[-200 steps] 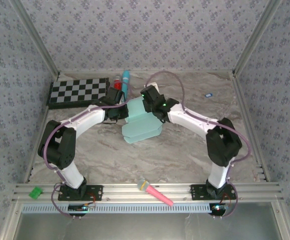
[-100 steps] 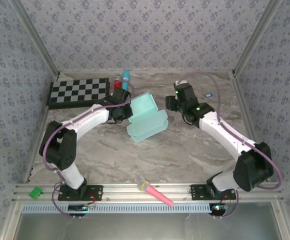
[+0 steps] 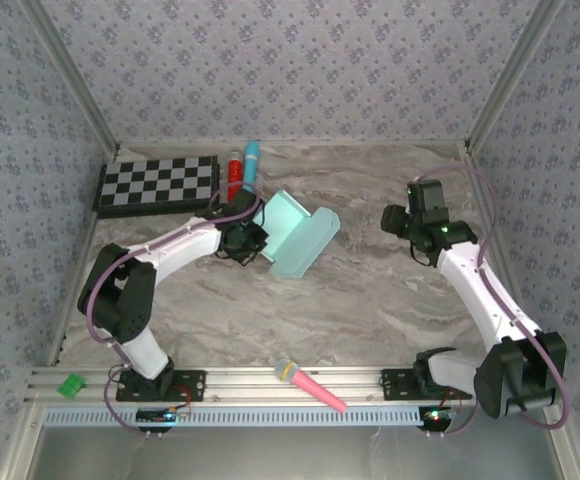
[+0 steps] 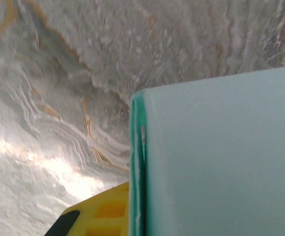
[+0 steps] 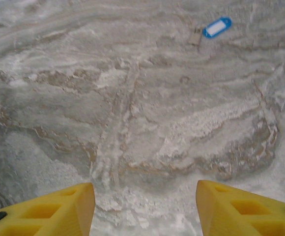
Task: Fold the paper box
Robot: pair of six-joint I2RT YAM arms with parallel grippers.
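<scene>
Pink toy microphone (image 3: pixel 308 386) lies across the near rail, with a small green clip (image 3: pixel 70 384) at the rail's left end. Mid-table, the left gripper (image 3: pixel 254 238) pinches the left edge of the paper box (image 3: pixel 298 232), fingers pressed onto the mint cardboard. The left wrist view has the panel's edge right against one yellow finger (image 4: pixel 96 214). The box is partly folded, one panel tilted up, its other end down on the marble table (image 3: pixel 350 300). The right gripper (image 5: pixel 142 196) hovers well apart to the right over marble, fingers spread wide. A blue key tag (image 5: pixel 217 27) lies beyond it. Far left sits the checkerboard (image 3: pixel 157 183), with a red bottle-like thing (image 3: pixel 234 172) and a cyan tube (image 3: pixel 252 160) just beside its right end.
</scene>
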